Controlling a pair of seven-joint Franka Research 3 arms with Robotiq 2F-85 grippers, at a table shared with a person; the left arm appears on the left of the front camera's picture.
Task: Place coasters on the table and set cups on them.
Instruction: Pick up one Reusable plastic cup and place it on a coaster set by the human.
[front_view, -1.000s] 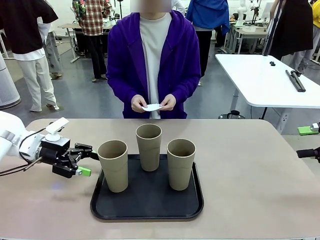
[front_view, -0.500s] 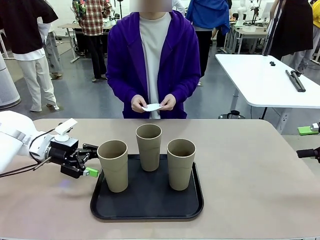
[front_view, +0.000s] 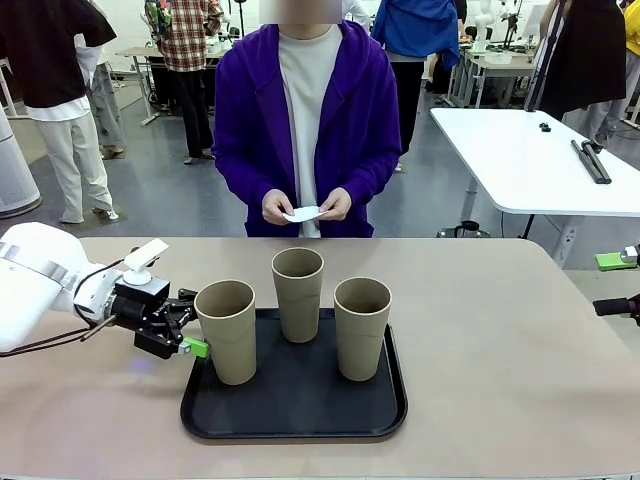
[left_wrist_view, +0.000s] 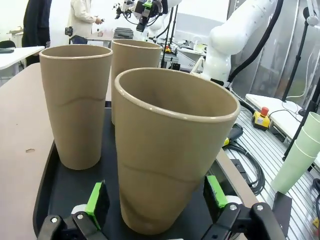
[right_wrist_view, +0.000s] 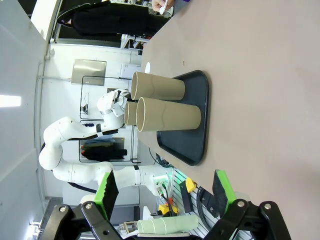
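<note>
Left fingers: apart, with one green pad on each side of the left cup, low on its wall. We see a narrow gap at one pad and cannot tell whether the other touches.
Hidden in the left wrist view: the left cup covers most of the right cup. The middle cup stands in full view beside it.
Hidden in the front view: the left cup's wall covers the tip of the far finger.
Coaster: a small white piece held between the person's hands above the far edge of the table. Its edge is too small for us to make out.
Black part: cut off by the right picture edge. We cannot tell what it is.
Cups: matte tan, tall and tapered, without handles, with thin round rims. All three stand upright on the tray.
Tray: black, with rounded corners and a raised rim.
Table: beige and smooth, with rounded corners.
Left arm: white, entering from the left, low over the table. The wrist is about level and the fingers point sideways at the cup.
Right fingers: apart, over bare table and well apart from the tray. This view is rolled sideways.
</note>
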